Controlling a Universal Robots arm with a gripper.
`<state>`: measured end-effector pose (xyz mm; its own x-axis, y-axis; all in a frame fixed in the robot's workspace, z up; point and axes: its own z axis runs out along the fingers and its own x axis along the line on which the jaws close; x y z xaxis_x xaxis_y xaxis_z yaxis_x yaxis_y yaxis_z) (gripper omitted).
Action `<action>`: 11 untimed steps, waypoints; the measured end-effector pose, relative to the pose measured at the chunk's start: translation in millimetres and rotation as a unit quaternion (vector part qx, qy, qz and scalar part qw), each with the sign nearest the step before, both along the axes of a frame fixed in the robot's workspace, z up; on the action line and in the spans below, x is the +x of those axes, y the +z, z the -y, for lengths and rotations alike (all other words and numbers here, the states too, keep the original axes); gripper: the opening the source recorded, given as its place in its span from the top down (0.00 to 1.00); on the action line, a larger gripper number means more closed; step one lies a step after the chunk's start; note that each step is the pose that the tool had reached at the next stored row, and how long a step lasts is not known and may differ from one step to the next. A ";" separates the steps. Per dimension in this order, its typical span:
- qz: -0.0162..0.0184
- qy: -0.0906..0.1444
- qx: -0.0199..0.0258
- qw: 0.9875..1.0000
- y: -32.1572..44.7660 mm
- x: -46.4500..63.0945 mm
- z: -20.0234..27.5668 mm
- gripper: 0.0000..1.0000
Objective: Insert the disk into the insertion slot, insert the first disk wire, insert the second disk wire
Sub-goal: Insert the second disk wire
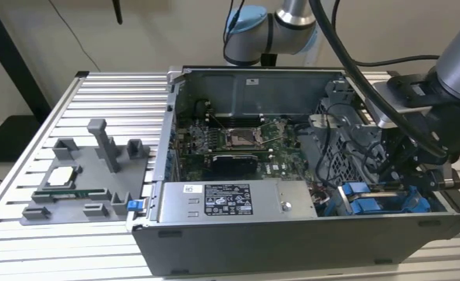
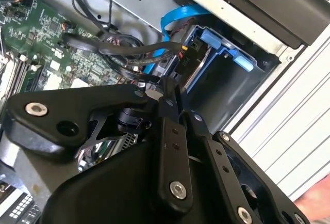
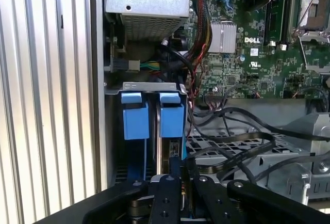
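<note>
My fingers (image 3: pixel 181 175) are lowered into the corner of the open computer case (image 1: pixel 292 237) nearest the exterior view's right, beside the grey perforated drive cage (image 3: pixel 242 154). In both wrist views they stand close together over a dark connector at the end of a black wire (image 2: pixel 139 51); I cannot tell whether they actually pinch it.

The disk (image 3: pixel 171 118), in its blue carrier, already sits in the insertion slot (image 3: pixel 149 85), upright and just beside a second blue carrier (image 3: pixel 135 115). In the exterior view the same blue fittings (image 1: pixel 370 202) show directly below my wrist.

A light-blue flat cable (image 2: pixel 178 17) curves over the bay in the second wrist view, and several black cables loop across the cage top.

The motherboard (image 1: pixel 234 143) lies on the case floor, its processor socket uncovered. The power supply (image 1: pixel 238 202), with a white label, occupies the near wall of the case.

The case rests on a ribbed metal desk (image 1: pixel 112 93). On the desk, towards the exterior view's left, stands a grey fixture (image 1: pixel 89 175) carrying a processor chip and a memory stick, well apart from my fingers.
</note>
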<state>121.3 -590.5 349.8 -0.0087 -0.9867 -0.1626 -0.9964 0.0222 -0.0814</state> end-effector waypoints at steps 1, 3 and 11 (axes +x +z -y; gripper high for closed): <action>0.000 0.000 0.000 1.000 -0.8 0.4 0.0 1.00; 0.000 0.000 0.000 1.000 -2.0 1.0 0.0 1.00; 0.000 0.000 0.000 1.000 -3.0 1.4 0.0 1.00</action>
<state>122.7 -590.5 346.9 -0.0087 -0.9866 -0.1629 -0.9964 0.0222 -0.0816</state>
